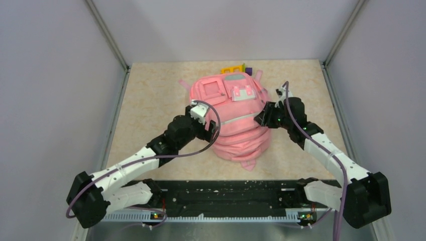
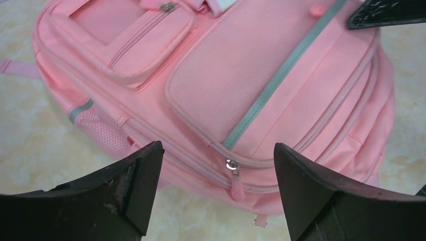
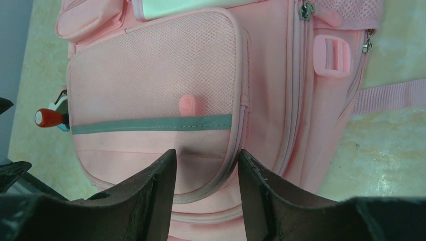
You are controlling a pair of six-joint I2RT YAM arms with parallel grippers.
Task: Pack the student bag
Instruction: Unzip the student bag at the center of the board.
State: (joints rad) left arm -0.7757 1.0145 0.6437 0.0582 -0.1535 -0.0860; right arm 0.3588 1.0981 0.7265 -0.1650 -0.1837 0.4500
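Left gripper (image 2: 218, 196): fingers spread wide, nothing between them. It hovers over the near-left edge of the bag (image 2: 311, 95), above a metal zip pull (image 2: 232, 164). I cannot tell if it touches.

Right gripper (image 3: 206, 191): fingers close together with a narrow gap, holding nothing. It is low over the mesh front pocket, just below the grey stripe (image 3: 150, 123). Contact with the fabric is unclear.

Both arms reach forward from the near corners, elbows out, wrists angled inward, one on each flank of the bag (image 1: 236, 125).

Bag: one, pink, lying flat mid-table on the beige table (image 1: 150, 100), with its zips closed where visible. One strap (image 3: 387, 95) trails onto the table on the right.

Around it:
- One yellow piece (image 1: 231, 69) and one purple piece (image 1: 244, 67) sit behind the bag at the far edge, partly hidden by it.
- One small red-tipped thing (image 3: 47, 118) lies beside the bag's left side; I cannot tell what it is.
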